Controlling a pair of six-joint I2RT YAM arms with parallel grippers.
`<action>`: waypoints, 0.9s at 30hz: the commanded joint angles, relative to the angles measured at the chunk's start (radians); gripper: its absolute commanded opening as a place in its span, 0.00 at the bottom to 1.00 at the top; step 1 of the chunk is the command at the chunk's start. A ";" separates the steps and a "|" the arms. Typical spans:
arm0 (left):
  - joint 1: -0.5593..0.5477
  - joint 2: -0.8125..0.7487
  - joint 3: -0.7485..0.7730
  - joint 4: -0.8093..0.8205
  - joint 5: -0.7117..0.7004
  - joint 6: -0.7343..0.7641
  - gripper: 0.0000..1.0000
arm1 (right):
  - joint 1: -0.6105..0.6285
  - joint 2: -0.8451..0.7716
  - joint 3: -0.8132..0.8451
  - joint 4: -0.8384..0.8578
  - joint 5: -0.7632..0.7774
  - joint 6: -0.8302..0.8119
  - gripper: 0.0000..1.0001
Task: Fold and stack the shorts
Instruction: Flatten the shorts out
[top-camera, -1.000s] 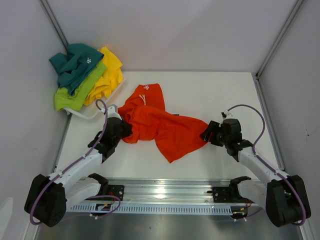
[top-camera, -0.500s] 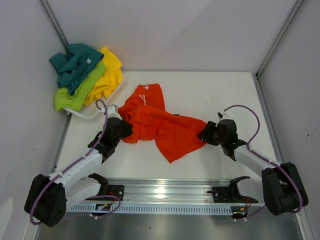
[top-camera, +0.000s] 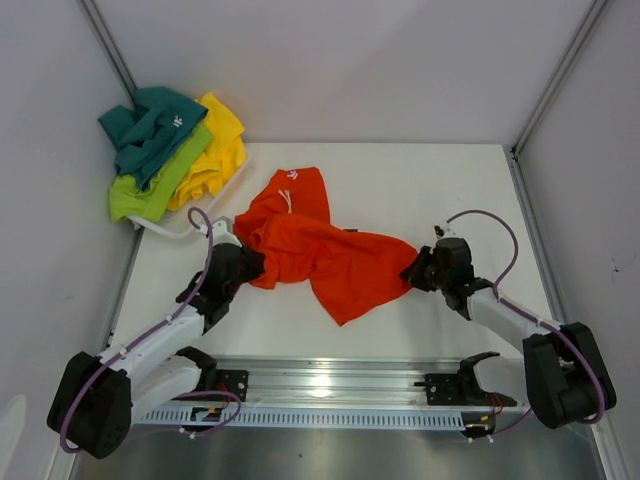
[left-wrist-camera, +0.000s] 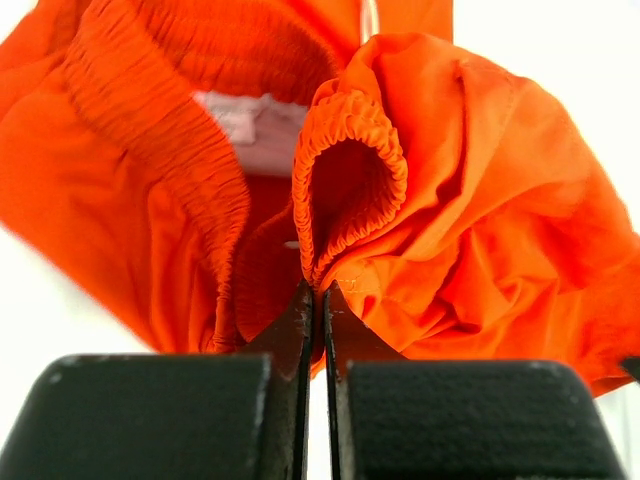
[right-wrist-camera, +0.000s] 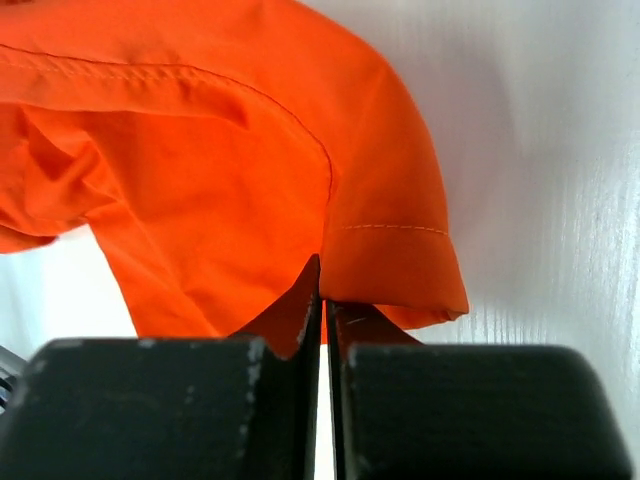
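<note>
The right pincer (top-camera: 412, 274) has closed onto the hem of the orange shorts (top-camera: 325, 260); the left pincer (top-camera: 254, 263) grips their waistband opposite.

From where I stand, this is a small, pale booth. The worktop (top-camera: 400, 190) is a flat white board, smooth, with a soft sheen across it in the right wrist view. Behind it rises a plain, pale grey back wall (top-camera: 350, 60). A left wall (top-camera: 50, 200) and a right wall (top-camera: 590, 200) of the same bare panel close in the sides. Slim silver framing runs up the back corners: a left post (top-camera: 110, 45) and a right post (top-camera: 557, 75), both leaning outward in the overhead view. Along the near edge lies a brushed aluminium rail (top-camera: 330, 385), slotted along its front and catching bright reflections. The light is even and diffuse, leaving only faint shadows.
</note>
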 joint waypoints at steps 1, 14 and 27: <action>0.000 -0.075 -0.087 0.075 -0.040 -0.056 0.00 | -0.028 -0.098 0.046 -0.074 -0.014 0.004 0.00; 0.000 -0.335 -0.233 -0.052 -0.077 -0.068 0.81 | -0.061 -0.479 -0.125 -0.333 -0.056 0.041 0.00; 0.138 -0.283 0.172 -0.374 0.082 -0.012 0.99 | -0.015 -0.579 -0.141 -0.416 -0.039 0.037 0.00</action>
